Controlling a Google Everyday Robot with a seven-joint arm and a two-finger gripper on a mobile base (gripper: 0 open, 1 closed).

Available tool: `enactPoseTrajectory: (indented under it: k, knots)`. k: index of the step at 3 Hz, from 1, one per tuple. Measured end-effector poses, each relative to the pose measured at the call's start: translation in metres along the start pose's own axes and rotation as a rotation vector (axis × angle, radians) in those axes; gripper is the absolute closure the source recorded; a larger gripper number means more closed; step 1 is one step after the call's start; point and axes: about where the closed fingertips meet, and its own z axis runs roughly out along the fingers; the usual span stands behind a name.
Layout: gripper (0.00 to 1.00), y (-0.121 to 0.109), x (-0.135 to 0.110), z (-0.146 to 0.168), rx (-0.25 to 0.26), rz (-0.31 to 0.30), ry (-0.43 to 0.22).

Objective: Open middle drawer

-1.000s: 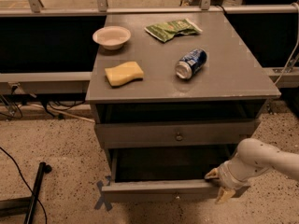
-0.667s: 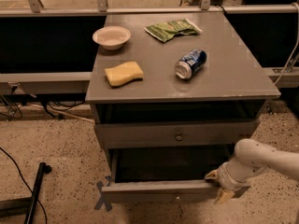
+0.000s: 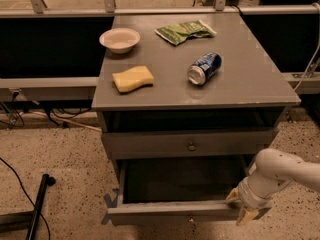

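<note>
Standing in the middle of the view, the grey table (image 3: 250, 84) has its middle drawer (image 3: 170, 213) pulled well out below it, the dark inside open to view, a little further out than a second ago. The white arm (image 3: 285, 171) reaches in from the right and has shifted a little since then. Its end effector (image 3: 239, 207) sits at the right end of the drawer's front panel, and its yellowish fingertips (image 3: 233, 197) are apart, one on the inner side of the panel and one on the outer side. Whether they touch the panel I cannot tell.

Above the pulled-out drawer, another drawer (image 3: 150, 145) is closed, with a small round knob (image 3: 191, 146) at its centre. On the table top lie a green bag (image 3: 184, 31) at the back, a white bowl (image 3: 119, 39) at the back left, a yellow sponge (image 3: 132, 78) near the front left, and a blue can (image 3: 204, 68) on its side near the middle. None of them has moved. A black stand (image 3: 37, 204) lies on the speckled floor at the left, well apart from the drawer.
</note>
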Motion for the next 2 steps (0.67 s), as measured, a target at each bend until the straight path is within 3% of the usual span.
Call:
enactPoseTrajectory:
  k: [1,2]
  knots:
    - [0.41,0.006,-0.007,-0.021,0.015,-0.017,0.007]
    - [0.59,-0.009,-0.015,-0.039,0.058,-0.037,0.031]
